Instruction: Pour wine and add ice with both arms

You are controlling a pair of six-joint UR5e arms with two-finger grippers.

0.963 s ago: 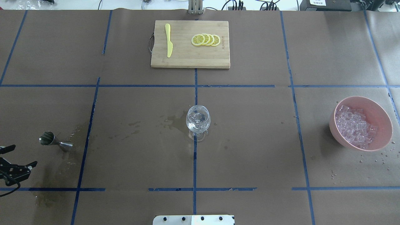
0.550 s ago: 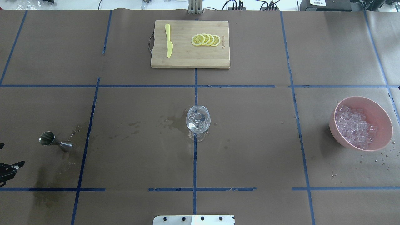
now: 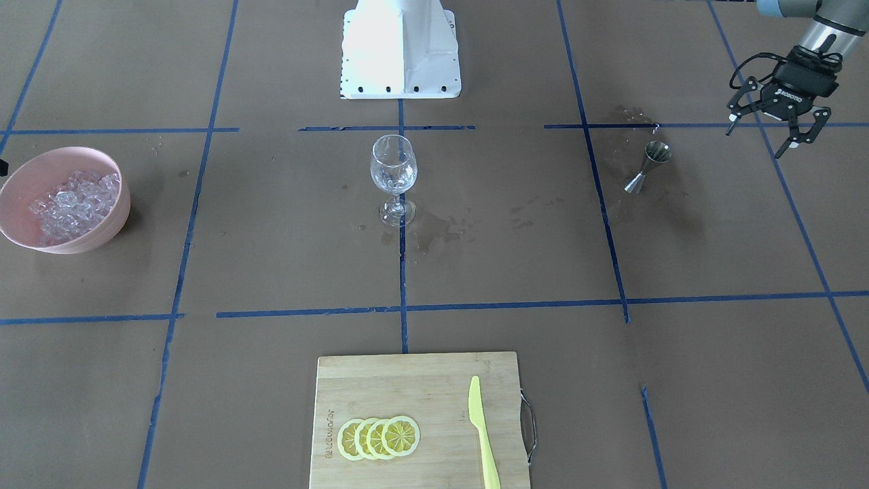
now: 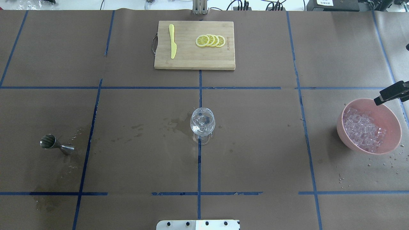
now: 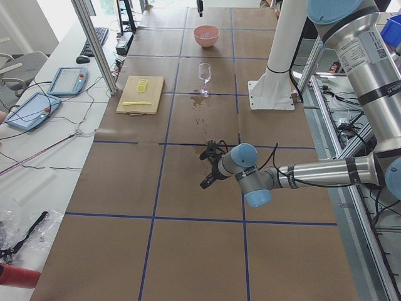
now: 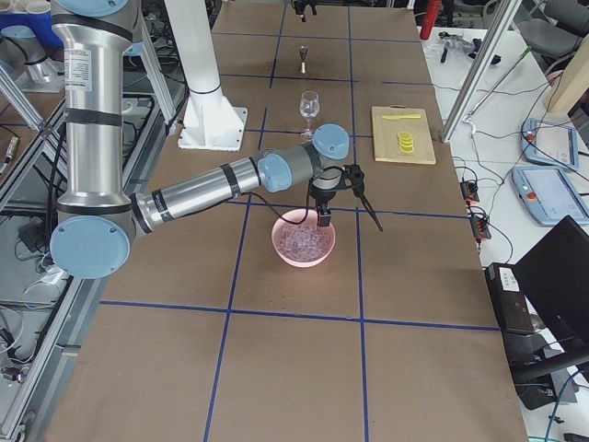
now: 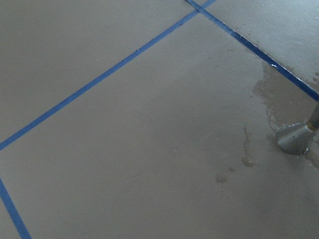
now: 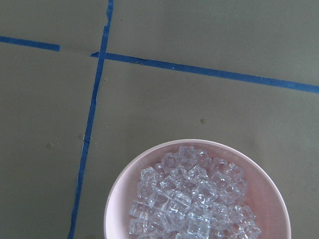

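A clear wine glass (image 4: pixel 202 123) stands at the table's middle, also in the front view (image 3: pixel 393 170). A pink bowl (image 4: pixel 392 116) at the right holds the ice (image 4: pixel 364 129), a heap of small clear cubes; the right wrist view looks down on the ice (image 8: pixel 192 199). My right gripper (image 6: pixel 348 216) hangs open and empty just over the bowl's far rim; one finger (image 4: pixel 391 93) shows at the overhead view's right edge. My left gripper (image 3: pixel 766 136) is open and empty, beyond a steel jigger (image 3: pixel 648 165) on the robot's left side. It is out of the overhead view.
A bamboo cutting board (image 4: pixel 191 62) at the far middle carries a yellow knife (image 4: pixel 172 41) and lemon slices (image 4: pixel 211 41). Wet stains (image 4: pixel 174 124) lie around the glass and by the jigger (image 4: pixel 52 143). The robot's white base plate (image 4: pixel 198 224) sits at the near edge.
My left gripper has drawn back and left the overhead view at its left edge. My right gripper has come in from the right edge, over the bowl's far rim.
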